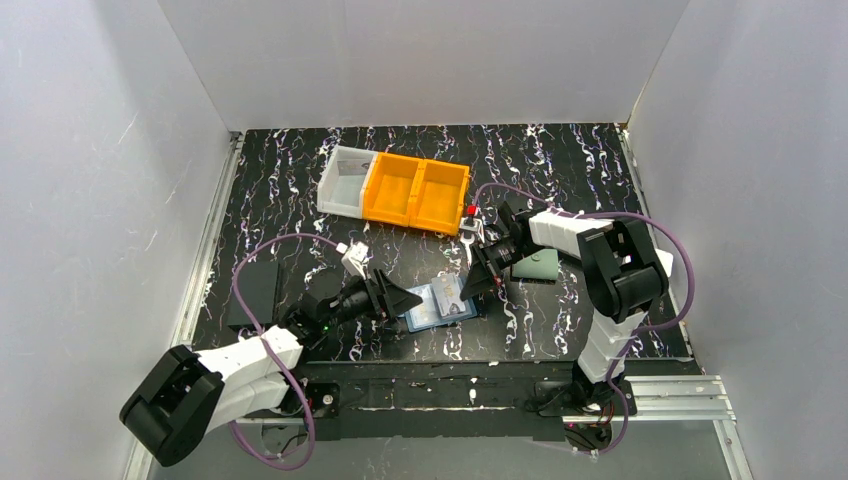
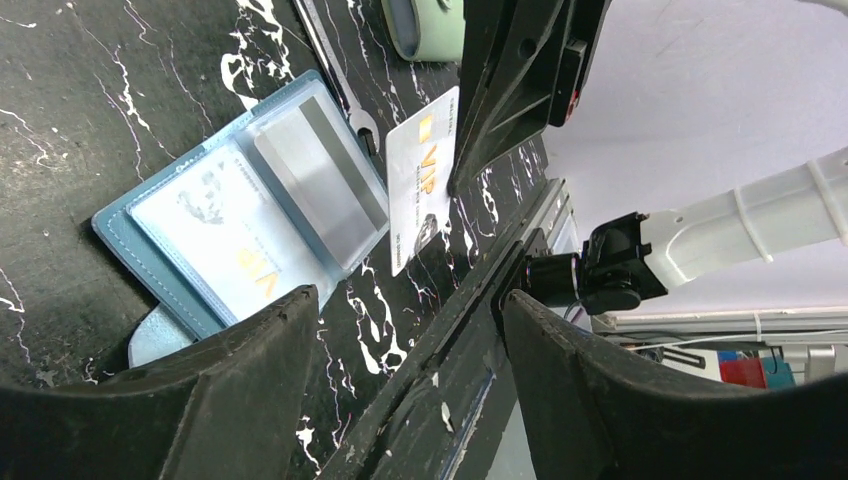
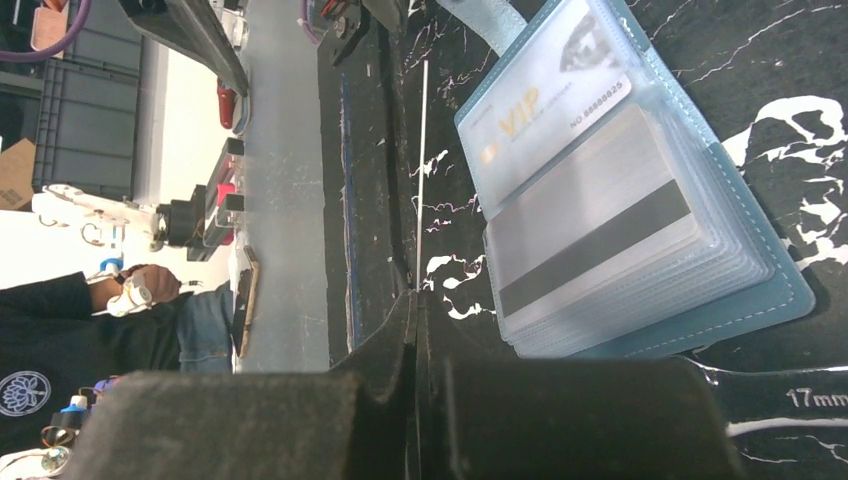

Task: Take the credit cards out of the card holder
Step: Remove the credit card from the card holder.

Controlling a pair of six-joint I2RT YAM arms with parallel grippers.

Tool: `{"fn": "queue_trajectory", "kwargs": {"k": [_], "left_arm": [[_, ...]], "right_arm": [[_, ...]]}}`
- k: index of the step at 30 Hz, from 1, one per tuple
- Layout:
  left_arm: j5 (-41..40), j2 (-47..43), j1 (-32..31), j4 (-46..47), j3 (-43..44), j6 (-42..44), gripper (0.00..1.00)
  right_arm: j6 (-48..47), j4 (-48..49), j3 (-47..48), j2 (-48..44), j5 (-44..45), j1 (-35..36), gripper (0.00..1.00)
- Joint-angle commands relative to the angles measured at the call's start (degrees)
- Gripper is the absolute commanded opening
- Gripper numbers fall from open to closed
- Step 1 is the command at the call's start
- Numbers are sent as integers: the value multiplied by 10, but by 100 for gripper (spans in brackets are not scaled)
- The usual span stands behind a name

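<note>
The blue card holder (image 1: 438, 306) lies open on the black marbled table, with its clear pockets facing up. One pocket shows a pale VIP credit card (image 2: 232, 252), and a grey card with a dark stripe (image 3: 598, 240) lies over the stack. My right gripper (image 3: 415, 300) is shut on another white VIP credit card (image 2: 418, 190), which is held on edge just beside the holder's (image 3: 735, 305) near side and shows edge-on as a thin white line (image 3: 421, 180). My left gripper (image 2: 408, 300) is open and empty, just off the holder's (image 2: 130, 262) left end.
Two yellow bins (image 1: 415, 192) and a white bin (image 1: 342, 180) stand at the back. A grey-green wallet (image 1: 540, 265) lies under the right arm. A wrench (image 2: 340, 85) lies beside the holder. A black box (image 1: 255, 293) sits at the left.
</note>
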Motion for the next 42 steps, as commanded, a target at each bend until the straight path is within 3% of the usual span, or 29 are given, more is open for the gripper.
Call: {"fn": "queue_trajectory", "kwargs": {"k": [1, 11, 16, 19, 23, 31, 34, 39, 42], "left_arm": [[30, 9, 4, -8, 20, 30, 67], [108, 135, 4, -7, 104, 77, 68], [134, 215, 1, 15, 150, 62, 72], [146, 256, 0, 37, 164, 42, 69], [169, 294, 0, 109, 161, 7, 54], [230, 376, 0, 281, 161, -83, 1], [235, 395, 0, 334, 156, -111, 0], [203, 360, 0, 345, 124, -106, 0], [162, 303, 1, 334, 75, -96, 0]], "right_arm": [[-26, -23, 19, -30, -20, -3, 1], [-55, -49, 24, -26, -36, 0, 1], [-71, -66, 29, -21, -46, 2, 1], [-75, -69, 30, -20, -50, 2, 1], [-76, -71, 31, -19, -50, 2, 1], [-83, -81, 34, -14, -50, 2, 1], [-82, -79, 34, -16, -44, 2, 1], [-80, -80, 39, -19, -34, 2, 2], [-92, -91, 40, -31, -36, 2, 30]]}}
